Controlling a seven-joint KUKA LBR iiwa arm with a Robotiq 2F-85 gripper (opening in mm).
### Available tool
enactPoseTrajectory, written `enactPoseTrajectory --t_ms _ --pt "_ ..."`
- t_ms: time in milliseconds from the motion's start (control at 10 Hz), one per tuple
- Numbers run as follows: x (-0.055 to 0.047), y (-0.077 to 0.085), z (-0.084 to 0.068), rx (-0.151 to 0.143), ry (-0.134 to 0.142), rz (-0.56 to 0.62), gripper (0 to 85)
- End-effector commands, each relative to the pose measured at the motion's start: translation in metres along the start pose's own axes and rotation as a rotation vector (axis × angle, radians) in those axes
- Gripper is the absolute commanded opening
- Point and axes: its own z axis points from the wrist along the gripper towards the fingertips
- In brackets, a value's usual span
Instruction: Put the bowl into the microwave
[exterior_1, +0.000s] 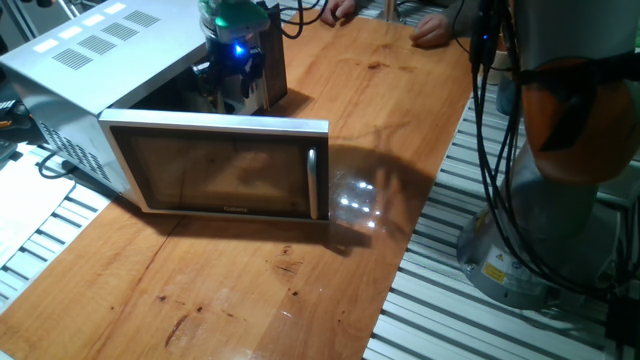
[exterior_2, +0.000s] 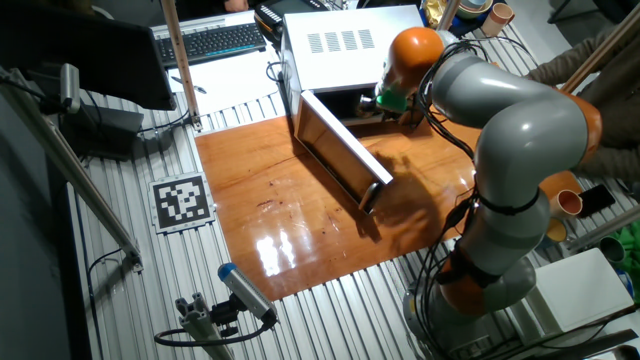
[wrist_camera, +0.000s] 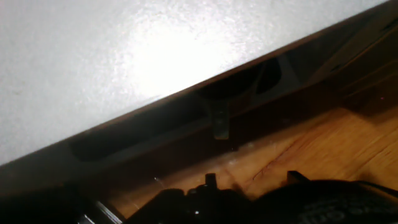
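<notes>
One arm: reaching down just in front of the microwave (exterior_1: 110, 70) opening, upper left of one fixed view.
Gripper (exterior_1: 228, 95): just outside the oven cavity, fairly wide open, can't tell if it's holding anything.
Door (exterior_1: 222, 165): swung wide open, centre of frame, over the wooden tabletop (exterior_1: 300, 290).
Bowl: can't spot it in any view, honestly.

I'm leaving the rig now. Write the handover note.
Gripper: at the microwave's mouth behind the open door; fingers hard to see, about two-thirds open, whether they're moving unclear.
Bowl: not clearly visible in any view; a dark rounded shape at the hand view's bottom edge is the gripper itself.
Done: door open, arm at the cavity.
Left: confirm the bowl sits inside, then withdraw.
</notes>
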Motion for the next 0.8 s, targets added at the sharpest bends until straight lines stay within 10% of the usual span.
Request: enactPoseTrajectory --t_ms 0,200,300,700 --pt "0.001 0.0 -0.001 0.006 0.017 -0.009 51.0" --pt "0.002 -0.001 -0.002 0.024 0.054 -0.042 51.0" --pt "0.004 -0.002 -0.002 0.036 0.072 -0.057 34.0" --pt "0.014 -0.004 0.011 0.065 0.07 -0.077 34.0"
